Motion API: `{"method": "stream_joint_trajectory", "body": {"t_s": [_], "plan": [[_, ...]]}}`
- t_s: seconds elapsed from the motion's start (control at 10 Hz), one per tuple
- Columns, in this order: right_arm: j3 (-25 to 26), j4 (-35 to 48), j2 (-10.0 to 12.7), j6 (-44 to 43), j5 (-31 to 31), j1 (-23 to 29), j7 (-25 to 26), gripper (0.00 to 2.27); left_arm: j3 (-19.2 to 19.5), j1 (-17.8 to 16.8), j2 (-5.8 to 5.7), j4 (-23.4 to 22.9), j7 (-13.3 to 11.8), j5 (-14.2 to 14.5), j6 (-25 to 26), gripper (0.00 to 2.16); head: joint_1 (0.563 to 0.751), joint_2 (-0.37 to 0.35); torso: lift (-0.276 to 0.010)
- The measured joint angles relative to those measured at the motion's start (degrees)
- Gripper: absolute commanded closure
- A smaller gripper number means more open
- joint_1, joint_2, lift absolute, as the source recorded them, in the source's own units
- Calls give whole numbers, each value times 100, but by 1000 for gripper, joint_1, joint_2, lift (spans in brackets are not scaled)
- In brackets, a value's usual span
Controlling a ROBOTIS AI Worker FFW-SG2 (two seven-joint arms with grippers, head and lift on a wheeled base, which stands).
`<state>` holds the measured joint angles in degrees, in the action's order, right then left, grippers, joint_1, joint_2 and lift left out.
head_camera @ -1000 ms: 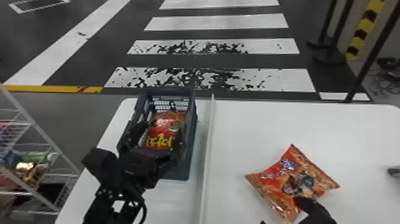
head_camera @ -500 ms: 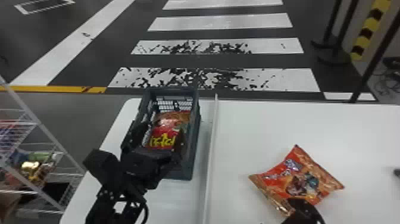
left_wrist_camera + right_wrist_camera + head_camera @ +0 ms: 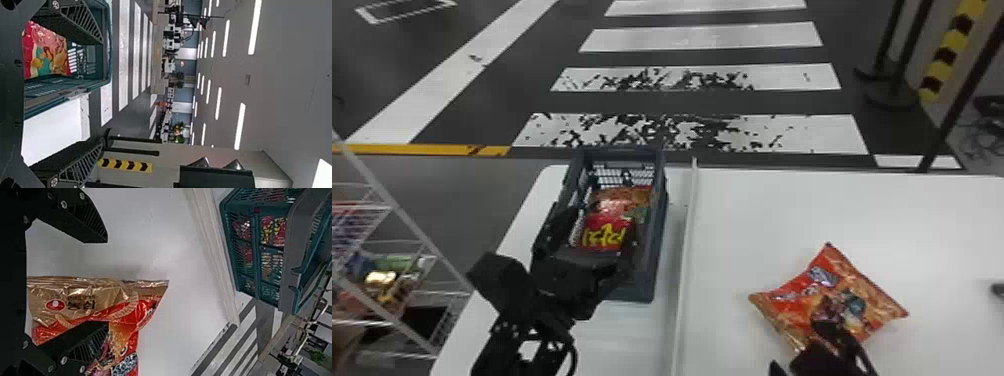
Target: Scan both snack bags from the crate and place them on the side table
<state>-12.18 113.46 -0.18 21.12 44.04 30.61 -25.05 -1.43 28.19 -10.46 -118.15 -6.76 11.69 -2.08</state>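
One snack bag, red and orange (image 3: 832,295), lies on the table's right part. My right gripper (image 3: 799,347) is at its near edge. In the right wrist view this open gripper (image 3: 107,281) has one finger over the bag (image 3: 78,299) and the other over bare tabletop, with a wide gap between them. A second bag, red with yellow lettering (image 3: 614,220), lies inside the dark crate (image 3: 659,240) on the left. My left gripper (image 3: 602,227) stands open at the crate's near part. In the left wrist view the left gripper (image 3: 101,93) has one finger above the crate (image 3: 105,62).
A raised white divider (image 3: 686,250) runs along the white table (image 3: 757,210), just right of the crate. A wire shelf (image 3: 387,240) with goods stands at the left. A small dark object (image 3: 998,289) lies at the table's right edge.
The right gripper has shifted a little to the left over the bag, and its fingers look somewhat closer together. The head view has shifted slightly; the left gripper remains at the crate.
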Motion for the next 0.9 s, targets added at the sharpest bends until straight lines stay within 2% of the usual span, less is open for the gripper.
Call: {"method": "stream_joint_trajectory", "body": {"t_s": [0.1, 0.2, 0.3, 0.4, 0.7, 0.9], "plan": [[-4, -102, 0, 11, 158, -78, 34, 292, 24, 14, 0, -4, -4, 5, -3, 90, 695, 127, -98], [-5, -154, 0, 81, 325, -139, 37, 495, 39, 23, 0, -5, -9, 18, -5, 90, 695, 120, -98], [-25, -185, 0, 314, 525, -186, 36, 1220, 45, 27, 0, -2, -10, 28, -19, 90, 695, 112, -98], [-48, -202, 0, 554, 639, -215, 46, 2199, 50, 27, 0, 9, -17, 43, -46, 90, 695, 97, -98], [-77, -118, 0, 623, 628, -157, 269, 2243, 54, 19, 0, 20, -36, 65, -59, 90, 695, 83, -98], [-18, 202, 0, 531, 210, -48, 305, 2243, 64, 33, 0, 21, -38, 76, -59, 90, 695, 94, -98]]}}
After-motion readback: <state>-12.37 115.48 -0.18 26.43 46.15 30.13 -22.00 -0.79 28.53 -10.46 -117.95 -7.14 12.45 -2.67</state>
